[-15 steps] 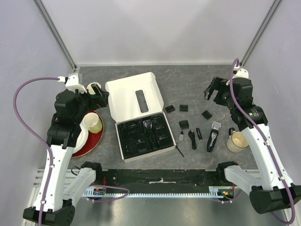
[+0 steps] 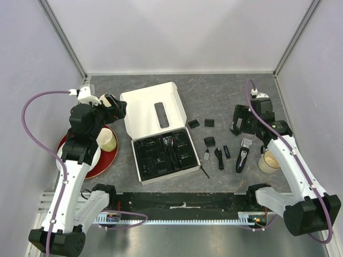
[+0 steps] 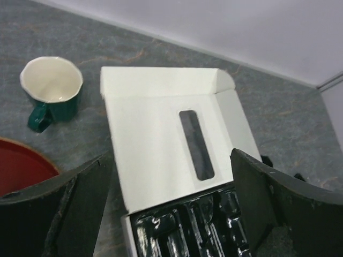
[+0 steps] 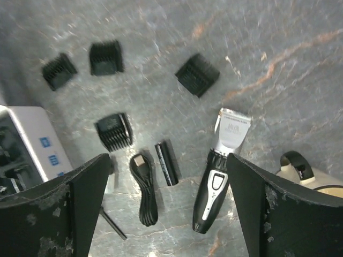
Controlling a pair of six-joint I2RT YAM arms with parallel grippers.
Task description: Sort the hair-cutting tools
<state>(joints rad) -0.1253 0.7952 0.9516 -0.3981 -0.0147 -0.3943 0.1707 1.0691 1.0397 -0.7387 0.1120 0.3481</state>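
Right gripper swings in closer, now hangs over clipper and comb guards, all loose on table right of box. Jaws wide, nothing held. Left gripper gaping too, empty, above box lid. First pick looks imminent.

In the right wrist view, the clipper is hemmed at three o'clock by a cream mug and at nine by a slim black stick; bare table is left at one o'clock.
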